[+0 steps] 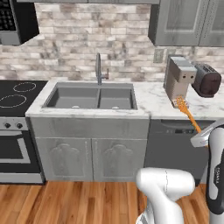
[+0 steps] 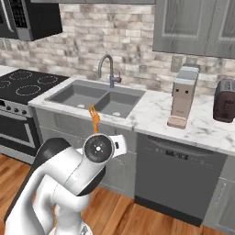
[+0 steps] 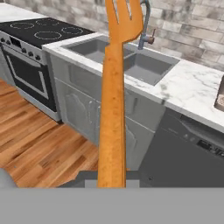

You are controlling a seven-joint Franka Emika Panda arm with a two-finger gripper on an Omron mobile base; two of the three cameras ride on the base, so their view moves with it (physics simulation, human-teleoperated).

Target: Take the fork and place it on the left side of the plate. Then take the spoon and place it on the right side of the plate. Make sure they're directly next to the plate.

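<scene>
Fingers clamped on the fork (image 3: 114, 87), gripping low on its handle, orange shaft running up the hand view with the tines at the top. From the left base view the fork (image 1: 187, 111) pokes up and away from the gripper (image 1: 202, 136), in the air in front of the tabletop's front edge, above the dishwasher (image 1: 175, 148). From the right base view the tines (image 2: 94, 118) peek up behind the arm's round joint.

So it reads as step one: fork in hand, carried, not yet set down. The next move likely calls for finding the plate, lowering the fork flat just beside its left rim, then letting go.

Around it: marble tabletop (image 2: 151, 110), double sink (image 1: 91, 97) with tap, stove (image 1: 17, 94) by the far-left end, coffee machine (image 1: 178, 78) and toaster (image 1: 206, 80) towards the right end, wood floor below.
</scene>
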